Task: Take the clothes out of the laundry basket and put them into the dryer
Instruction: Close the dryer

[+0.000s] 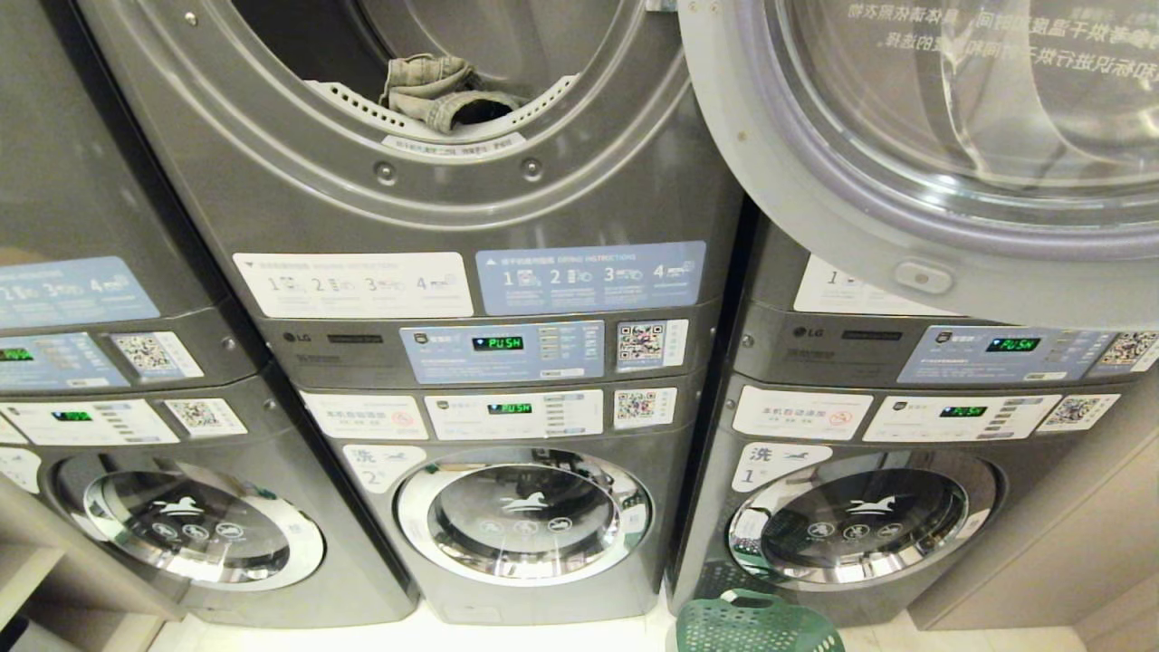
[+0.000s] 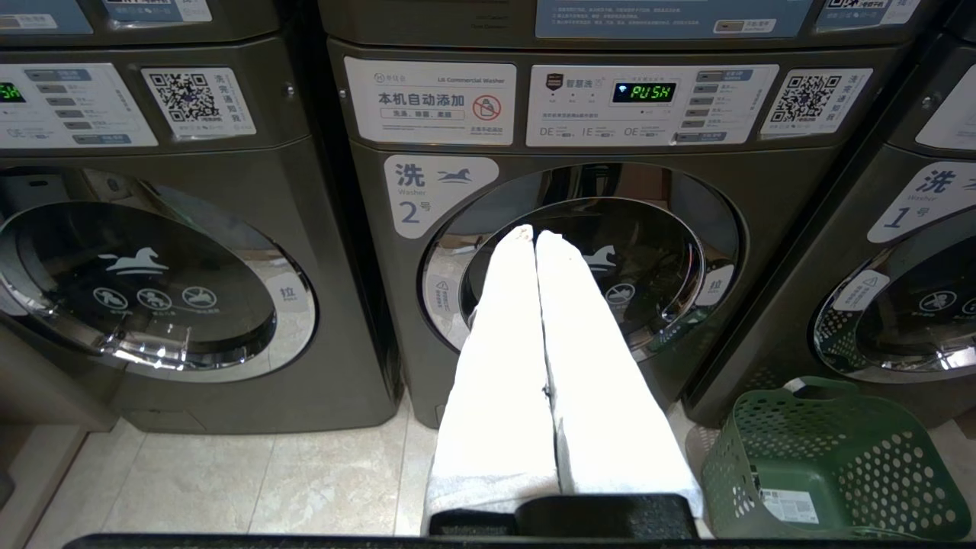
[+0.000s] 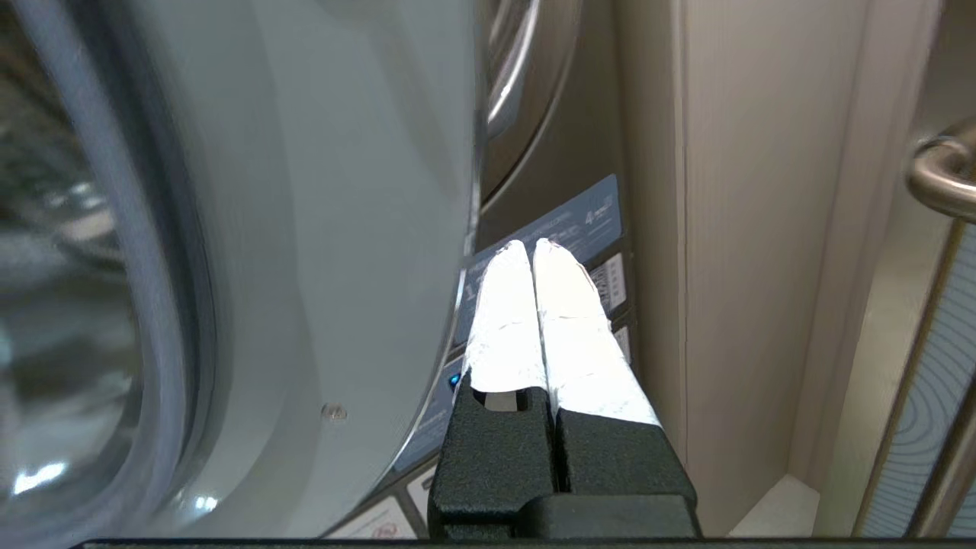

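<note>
- In the head view we saw the dryer [image 1: 435, 226] with its mouth open and its door [image 1: 914, 154] swung wide to the right, white Chinese text on the glass
- We noted the clothes [image 1: 444, 91], a crumpled pale denim bundle, lying just inside the drum at the front lip, above a perforated white strip
- The basket [image 1: 756, 625] stood on the floor at the bottom of the head view, in front of the lower right washer [image 1: 860, 525]; only its rim and lattice top showed there
- From the left wrist view we saw the basket [image 2: 831, 457] on pale tile near the foot of washer no. 1; we could not make out any garment inside
- Left gripper [image 2: 535, 236]: its white-wrapped fingers lay pressed together, holding nothing, pointed at the no. 2 washer door
- Right gripper [image 3: 531, 245]: its fingers were likewise pressed tight with nothing between them; it sat beside the outer edge of the open door [image 3: 320, 252], between that door and a beige wall panel [image 3: 747, 229]
- Neither arm showed in the head view
- The displays on the panels we could read well showed "PUSH" [image 1: 497, 342]
</note>
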Available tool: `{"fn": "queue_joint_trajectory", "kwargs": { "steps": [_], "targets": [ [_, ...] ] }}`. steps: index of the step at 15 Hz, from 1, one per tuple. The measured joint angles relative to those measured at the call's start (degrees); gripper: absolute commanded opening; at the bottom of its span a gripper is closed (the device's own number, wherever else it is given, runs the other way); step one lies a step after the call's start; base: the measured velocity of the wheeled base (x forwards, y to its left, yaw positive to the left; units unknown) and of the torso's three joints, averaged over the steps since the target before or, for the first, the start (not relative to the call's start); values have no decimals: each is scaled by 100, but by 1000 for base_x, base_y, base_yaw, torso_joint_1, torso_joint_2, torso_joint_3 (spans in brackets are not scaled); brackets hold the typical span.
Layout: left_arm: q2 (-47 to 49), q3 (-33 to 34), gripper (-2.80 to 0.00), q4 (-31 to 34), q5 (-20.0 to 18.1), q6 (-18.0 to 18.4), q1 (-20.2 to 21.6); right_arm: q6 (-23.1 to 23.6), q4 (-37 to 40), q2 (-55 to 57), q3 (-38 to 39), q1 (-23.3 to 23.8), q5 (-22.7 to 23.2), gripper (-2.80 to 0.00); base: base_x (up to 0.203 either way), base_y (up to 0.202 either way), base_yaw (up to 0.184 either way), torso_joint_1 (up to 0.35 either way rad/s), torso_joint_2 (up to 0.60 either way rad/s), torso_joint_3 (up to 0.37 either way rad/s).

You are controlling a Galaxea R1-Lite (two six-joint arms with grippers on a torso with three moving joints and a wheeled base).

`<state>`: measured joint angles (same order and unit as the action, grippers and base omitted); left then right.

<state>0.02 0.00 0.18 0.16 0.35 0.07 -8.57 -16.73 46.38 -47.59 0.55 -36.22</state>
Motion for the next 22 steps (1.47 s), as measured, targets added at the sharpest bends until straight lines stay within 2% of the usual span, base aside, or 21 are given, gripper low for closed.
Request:
{"fn": "queue_joint_trajectory", "kwargs": {
  "steps": [7,12,14,22],
  "targets": [
    [0,0,-280,0,-2,-1,0,55,5,-340,409,-11,635,-280,0,0,0,0,0,0],
    [0,0,-280,0,0,-2,0,480,5,-455,553,11,407,-280,0,0,0,0,0,0],
    [0,0,-280,0,-2,-2,0,496,5,-449,598,16,281,-280,0,0,0,0,0,0],
    [0,0,-280,-2,-2,-2,0,424,-9,-385,707,16,275,-280,-12,0,0,1,1,0]
  ]
}}
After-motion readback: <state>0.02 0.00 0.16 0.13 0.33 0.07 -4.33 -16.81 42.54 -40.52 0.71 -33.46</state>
